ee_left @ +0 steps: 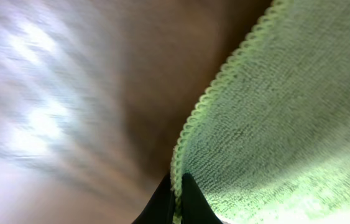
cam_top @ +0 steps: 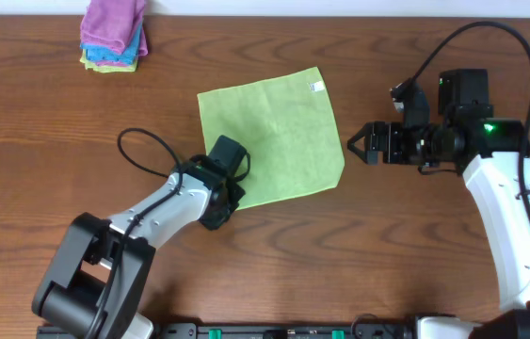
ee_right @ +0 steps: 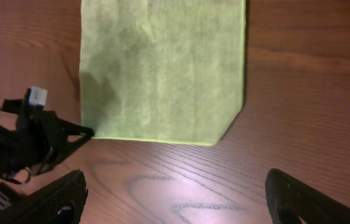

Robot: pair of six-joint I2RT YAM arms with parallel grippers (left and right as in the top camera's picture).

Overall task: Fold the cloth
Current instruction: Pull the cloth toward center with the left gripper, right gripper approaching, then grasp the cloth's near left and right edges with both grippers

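The cloth (cam_top: 274, 127), light lime green with a small white tag (cam_top: 317, 87) at its far right corner, lies flat in the middle of the table. My left gripper (cam_top: 232, 188) sits at its near left corner. In the left wrist view the left gripper (ee_left: 177, 200) is shut on the cloth's stitched hem (ee_left: 207, 99), which runs up from between the two black fingertips. My right gripper (cam_top: 353, 145) hovers just right of the cloth's right edge, open. In the right wrist view its fingers (ee_right: 59, 199) stand wide apart over bare wood, with the cloth (ee_right: 162, 68) ahead of them.
A stack of folded purple and blue cloths (cam_top: 114, 36) lies at the back left of the wooden table (cam_top: 415, 254). A black cable loop (cam_top: 142, 151) hangs off the left arm. The left arm (ee_right: 19, 143) shows at the left of the right wrist view.
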